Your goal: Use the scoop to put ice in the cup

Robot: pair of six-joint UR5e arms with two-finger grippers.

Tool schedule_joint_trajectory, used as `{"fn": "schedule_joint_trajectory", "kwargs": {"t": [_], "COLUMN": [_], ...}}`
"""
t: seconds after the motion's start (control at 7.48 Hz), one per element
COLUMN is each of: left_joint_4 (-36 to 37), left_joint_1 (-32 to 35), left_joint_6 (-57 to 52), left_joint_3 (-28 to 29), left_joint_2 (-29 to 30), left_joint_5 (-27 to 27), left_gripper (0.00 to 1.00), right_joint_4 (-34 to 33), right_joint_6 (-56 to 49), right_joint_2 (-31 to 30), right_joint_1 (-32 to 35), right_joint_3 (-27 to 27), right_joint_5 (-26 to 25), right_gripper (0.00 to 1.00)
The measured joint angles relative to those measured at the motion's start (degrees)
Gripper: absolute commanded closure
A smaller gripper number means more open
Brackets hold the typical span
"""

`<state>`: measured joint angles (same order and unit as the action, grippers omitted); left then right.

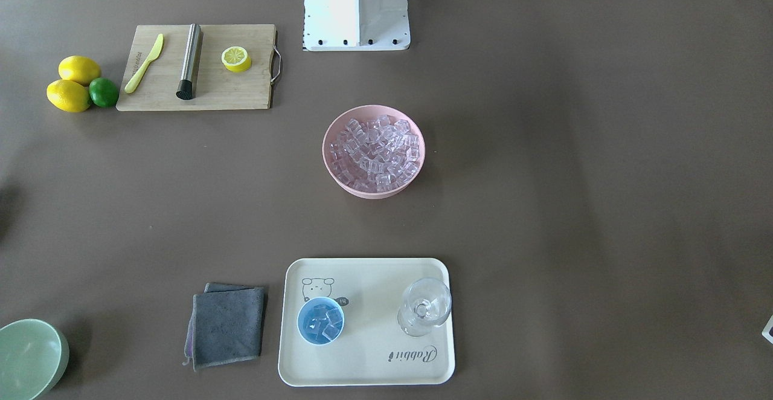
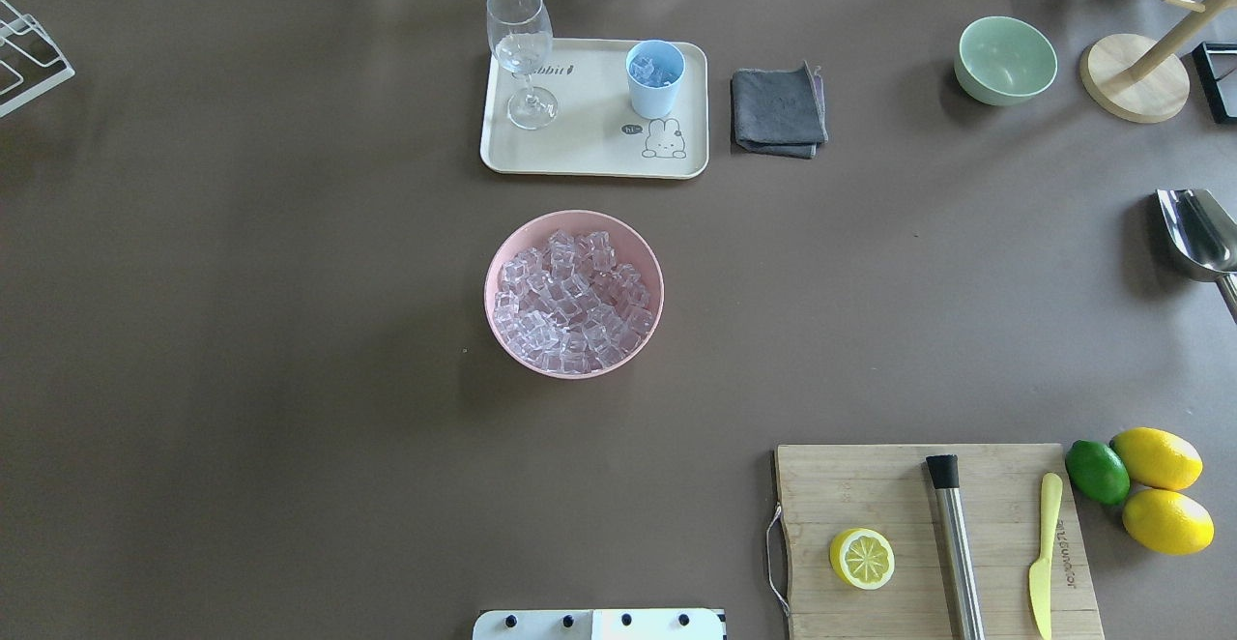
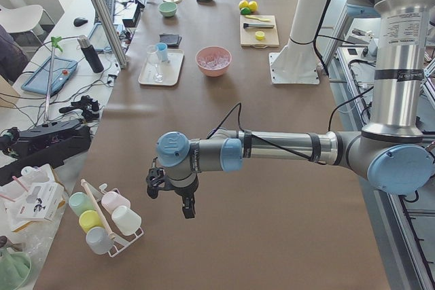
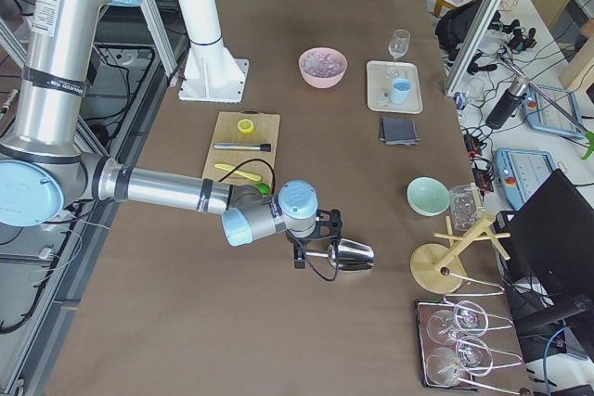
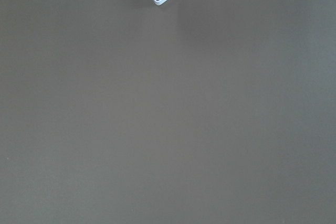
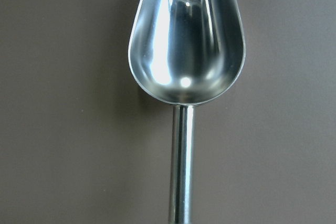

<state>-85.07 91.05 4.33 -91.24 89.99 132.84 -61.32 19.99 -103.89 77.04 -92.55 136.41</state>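
The ice (image 2: pixel 573 297) is a heap of clear cubes in the pink bowl (image 2: pixel 499 251) at mid table. The light-blue cup (image 2: pixel 655 77) stands on the cream tray (image 2: pixel 589 152) with several cubes in it; it also shows in the front view (image 1: pixel 320 321). The silver scoop (image 6: pixel 186 40) is empty, at the table's right end (image 2: pixel 1198 234). Its handle runs back to my right gripper (image 4: pixel 302 249), and I cannot tell whether that gripper grips it. My left gripper (image 3: pixel 182 205) hangs over the left end of the table; it is open.
A stemmed glass (image 2: pixel 522 50) shares the tray. A grey cloth (image 2: pixel 778 108) and a green bowl (image 2: pixel 1005 60) lie to its right. A cutting board (image 2: pixel 899 485) holds a lemon half, a steel cylinder and a knife. A wooden stand (image 2: pixel 1136 79) is at the far right.
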Motion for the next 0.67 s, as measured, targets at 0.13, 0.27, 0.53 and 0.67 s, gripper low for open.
{"fn": "schedule_joint_trajectory", "kwargs": {"t": [0.13, 0.27, 0.53, 0.67], "left_joint_4": [0.00, 0.00, 0.00, 0.00], "left_joint_1": [0.00, 0.00, -0.27, -0.62], "left_joint_6": [0.03, 0.09, 0.14, 0.15], "left_joint_3": [-0.03, -0.05, -0.08, -0.13], "left_joint_2": [0.01, 0.01, 0.01, 0.02], "left_joint_5": [-0.02, -0.03, 0.03, 0.08], "left_gripper": [0.01, 0.01, 0.01, 0.01], "right_joint_4": [-6.00, -13.51, -26.96, -31.42], "right_joint_6": [-6.86, -13.17, -21.00, -24.04], "right_joint_2": [0.22, 0.36, 0.27, 0.22], "right_joint_1": [3.48, 6.52, 10.59, 12.49], "right_joint_3": [-0.92, -2.96, -7.38, -8.60], "right_joint_5": [1.08, 1.36, 0.68, 0.03], "right_gripper": [0.00, 0.00, 0.00, 0.00]}}
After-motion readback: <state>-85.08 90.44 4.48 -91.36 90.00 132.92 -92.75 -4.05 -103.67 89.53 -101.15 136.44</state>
